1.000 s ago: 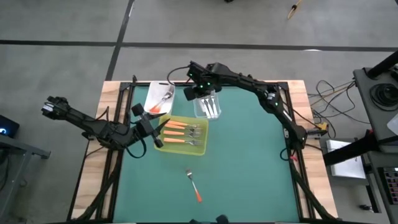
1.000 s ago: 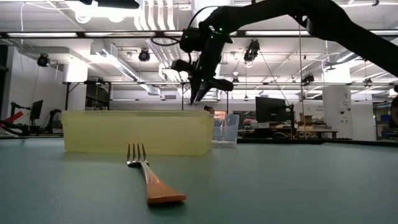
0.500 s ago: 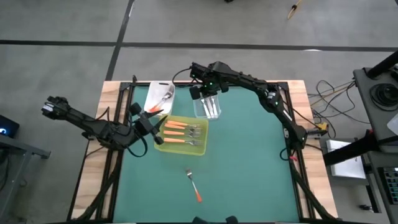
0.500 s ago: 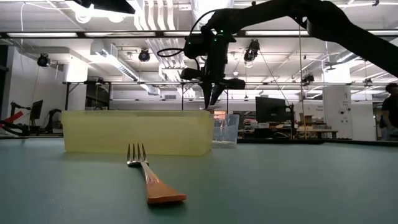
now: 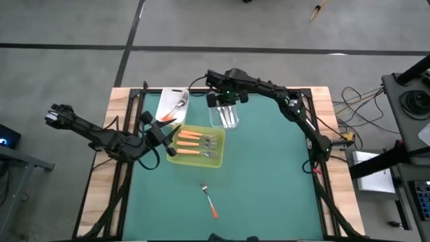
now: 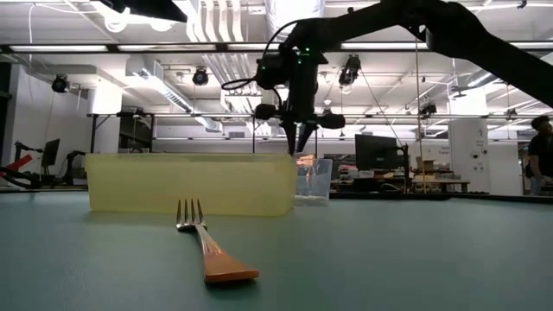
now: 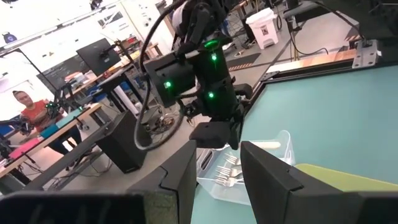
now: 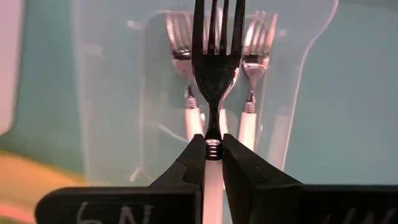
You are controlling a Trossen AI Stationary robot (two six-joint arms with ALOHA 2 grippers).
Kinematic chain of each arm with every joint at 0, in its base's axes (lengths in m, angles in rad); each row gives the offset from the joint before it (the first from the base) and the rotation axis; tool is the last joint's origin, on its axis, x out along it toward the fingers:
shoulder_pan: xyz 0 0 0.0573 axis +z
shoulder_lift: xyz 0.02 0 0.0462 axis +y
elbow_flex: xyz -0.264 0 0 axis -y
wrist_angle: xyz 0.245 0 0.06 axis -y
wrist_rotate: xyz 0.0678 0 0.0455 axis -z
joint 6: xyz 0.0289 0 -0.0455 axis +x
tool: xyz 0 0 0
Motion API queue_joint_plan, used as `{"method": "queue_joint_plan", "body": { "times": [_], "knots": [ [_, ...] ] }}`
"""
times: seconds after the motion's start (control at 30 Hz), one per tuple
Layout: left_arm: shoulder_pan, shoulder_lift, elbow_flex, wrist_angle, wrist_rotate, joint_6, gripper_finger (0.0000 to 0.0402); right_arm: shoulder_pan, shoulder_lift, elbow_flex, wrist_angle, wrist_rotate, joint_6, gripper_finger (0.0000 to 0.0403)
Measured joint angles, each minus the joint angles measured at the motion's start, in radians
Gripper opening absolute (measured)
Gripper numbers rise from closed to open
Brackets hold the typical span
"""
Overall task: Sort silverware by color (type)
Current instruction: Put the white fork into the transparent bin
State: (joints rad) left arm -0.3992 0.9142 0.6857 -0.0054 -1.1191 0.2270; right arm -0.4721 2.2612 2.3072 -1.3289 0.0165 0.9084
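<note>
One white-handled fork (image 8: 217,56), light, stiff, slick, pinched at its neck by right tool (image 8: 211,163) over clear tub (image 5: 224,115); left tool (image 7: 216,177) half-open, empty.

Four orange-handled forks (image 5: 190,143) in the yellow tray (image 5: 216,162), one loose orange-handled fork (image 5: 209,201), four white-handled forks (image 8: 215,99).

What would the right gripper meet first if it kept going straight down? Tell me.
Probably the clear plastic tub below it: the right gripper, shut on a white-handled fork, points at three white-handled forks lying inside. Depth is uncertain.
</note>
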Motion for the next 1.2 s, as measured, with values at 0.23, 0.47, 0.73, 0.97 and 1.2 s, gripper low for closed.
{"method": "queue_joint_plan", "body": {
  "times": [0.23,0.47,0.73,0.97,1.2],
  "knots": [
    [0.000,0.000,0.000,-0.004,0.000,-0.001,0.0107,0.000,0.000,-0.081,0.013,0.010,0.018,0.0020],
    [0.000,0.000,0.000,-0.004,-0.001,0.000,0.0107,0.000,0.000,-0.144,0.085,0.013,0.023,0.0023],
    [0.000,0.000,0.000,-0.004,-0.001,0.000,0.0107,0.000,0.000,-0.221,0.149,0.011,0.037,0.0025],
    [0.000,0.000,0.000,-0.004,-0.001,0.000,0.0107,0.000,0.000,-0.261,0.197,0.010,0.038,0.0026],
    [0.000,0.000,0.000,-0.004,0.000,0.000,0.0107,0.000,0.000,-0.263,0.217,0.010,0.037,0.0026]
  ]
}}
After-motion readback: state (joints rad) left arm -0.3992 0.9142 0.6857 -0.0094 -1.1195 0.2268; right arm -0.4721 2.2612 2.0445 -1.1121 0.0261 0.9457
